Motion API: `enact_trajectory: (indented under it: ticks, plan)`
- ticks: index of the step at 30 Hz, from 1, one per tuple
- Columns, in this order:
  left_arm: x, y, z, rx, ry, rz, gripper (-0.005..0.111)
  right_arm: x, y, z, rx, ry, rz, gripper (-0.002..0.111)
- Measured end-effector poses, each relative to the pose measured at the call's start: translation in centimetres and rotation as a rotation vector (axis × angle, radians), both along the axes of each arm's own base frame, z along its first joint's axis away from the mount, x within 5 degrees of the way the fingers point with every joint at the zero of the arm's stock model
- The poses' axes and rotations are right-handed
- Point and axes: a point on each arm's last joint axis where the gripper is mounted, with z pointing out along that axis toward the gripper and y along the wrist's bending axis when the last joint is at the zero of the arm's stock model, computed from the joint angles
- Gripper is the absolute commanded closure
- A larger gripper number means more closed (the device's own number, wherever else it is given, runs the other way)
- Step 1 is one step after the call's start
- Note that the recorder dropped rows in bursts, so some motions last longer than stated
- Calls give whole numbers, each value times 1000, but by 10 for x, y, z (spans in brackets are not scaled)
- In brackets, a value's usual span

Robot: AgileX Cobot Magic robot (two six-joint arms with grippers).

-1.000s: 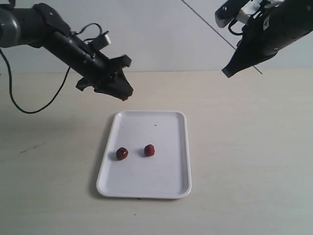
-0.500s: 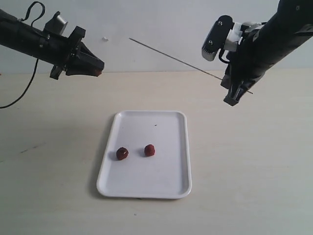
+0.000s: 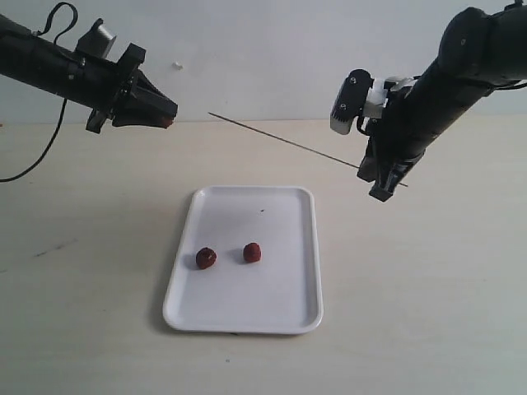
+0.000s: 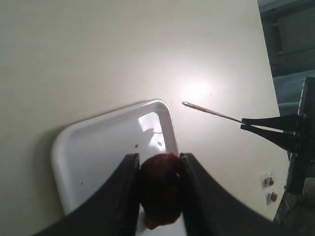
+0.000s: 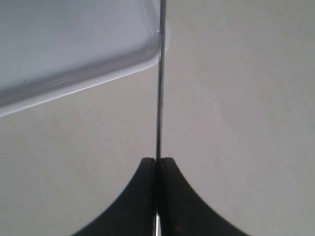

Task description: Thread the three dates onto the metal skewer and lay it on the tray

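Two dark red dates [image 3: 206, 258] [image 3: 252, 253] lie on the white tray [image 3: 284, 309] in the middle of the table. The third date [image 4: 161, 189] is pinched between the fingers of my left gripper [image 3: 167, 120], held in the air at the upper left. My right gripper [image 3: 380, 192] is shut on the thin metal skewer [image 3: 280, 140], which runs from it up and to the left, its free tip pointing toward the left gripper with a gap between them. The skewer [image 5: 159, 88] rises straight out of the closed right jaws over the tray's corner [image 5: 147, 54].
The pale tabletop [image 3: 428, 280] surrounds the tray on all sides. A black cable [image 3: 33, 169] hangs from the left arm at the far left. A light wall stands behind the table.
The right arm has come down and slightly left, bringing the skewer lower and its tip nearer the left gripper. The left gripper with its date has barely shifted in the last half second.
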Motion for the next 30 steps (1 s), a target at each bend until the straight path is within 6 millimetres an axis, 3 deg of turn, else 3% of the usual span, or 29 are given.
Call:
enact_trajectory:
  ticks: [12,30]
  plan:
    - [0,0,0,-1,1,-2,80,0,-4,-18,136,81,176,108]
    - [1,-13,9,-115,7,16,80,8,0,-15,202,0,113,108]
